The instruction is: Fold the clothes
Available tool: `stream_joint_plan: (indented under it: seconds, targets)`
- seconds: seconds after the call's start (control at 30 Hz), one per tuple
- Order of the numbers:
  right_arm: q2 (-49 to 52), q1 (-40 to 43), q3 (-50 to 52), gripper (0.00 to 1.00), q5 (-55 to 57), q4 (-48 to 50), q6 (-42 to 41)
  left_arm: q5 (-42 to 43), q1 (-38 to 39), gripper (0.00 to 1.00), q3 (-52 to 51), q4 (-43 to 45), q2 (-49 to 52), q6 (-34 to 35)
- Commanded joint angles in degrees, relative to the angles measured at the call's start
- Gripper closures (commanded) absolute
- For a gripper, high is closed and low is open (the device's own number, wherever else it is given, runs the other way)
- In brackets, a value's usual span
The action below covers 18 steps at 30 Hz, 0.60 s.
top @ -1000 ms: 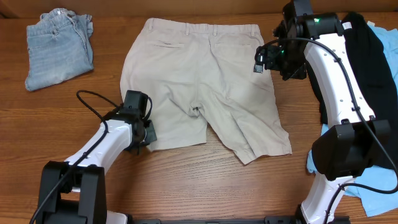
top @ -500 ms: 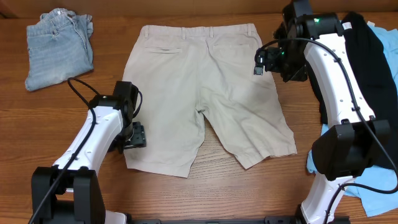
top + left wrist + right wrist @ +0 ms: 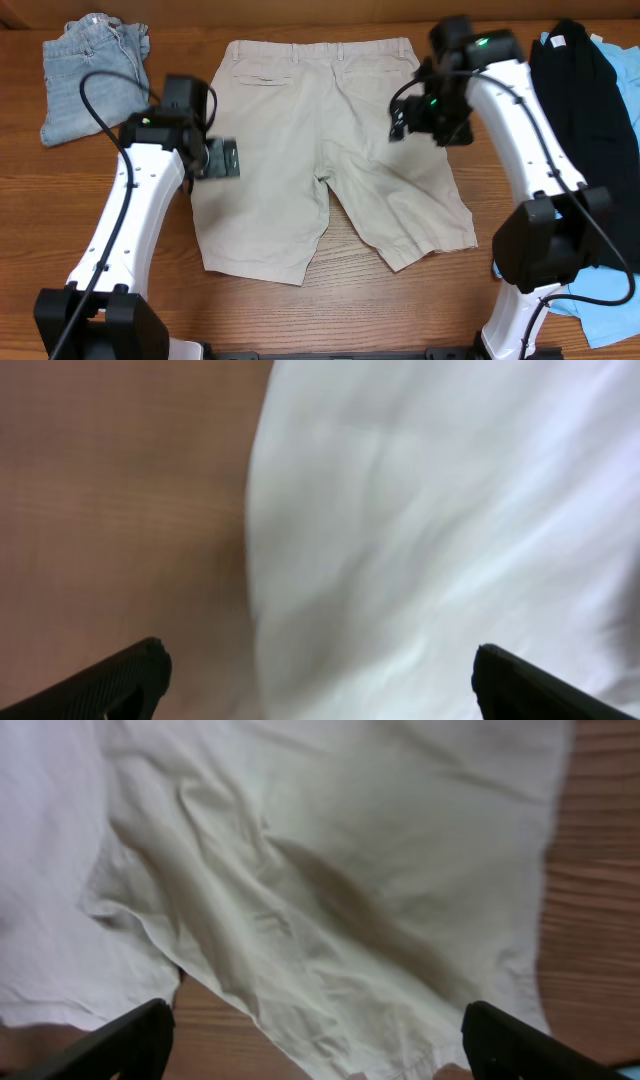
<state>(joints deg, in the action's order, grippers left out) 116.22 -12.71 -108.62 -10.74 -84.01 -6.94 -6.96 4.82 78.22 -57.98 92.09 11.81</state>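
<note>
Seen from my overhead camera, the beige shorts (image 3: 330,150) lie spread flat, back pocket up, at the centre of the wooden counter (image 3: 420,310), with the waistband toward 12 o'clock and both legs toward 6 o'clock. My left gripper (image 3: 222,158) hangs over the shorts' 9 o'clock edge and my right gripper (image 3: 402,118) over their 2 o'clock side; in its wrist view each has its fingers spread wide, pinching nothing. Folded light-blue denim (image 3: 95,75) sits at 10 o'clock, and a black garment (image 3: 590,130) at 3 o'clock overlaps a sky-blue top (image 3: 610,300) at 4 o'clock.
</note>
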Motion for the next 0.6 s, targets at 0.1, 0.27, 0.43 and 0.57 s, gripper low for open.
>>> stream_joint_plan:
  seconds: [0.1, 0.27, 0.43, 0.57]
  targets:
    - [-1.1, -2.8, 14.6, 0.09, 0.4, 7.6, -4.1, 9.1, -0.3, 0.0, 2.8, 9.6, -0.4, -10.3]
    - [-1.1, -2.8, 23.3, 0.11, 3.8, 13.7, -9.3, 9.6, -0.3, 0.0, 2.8, 15.2, 0.4, -13.0]
    - [-1.1, -2.8, 32.7, 0.1, 4.3, 18.6, -12.8, 9.7, -0.1, 0.0, 2.8, 18.0, 3.8, -13.1]
    - [-1.1, -2.8, 37.7, 0.09, 4.2, 20.0, -14.4, 10.0, 0.5, 0.0, 2.8, 18.8, 6.4, -13.2]
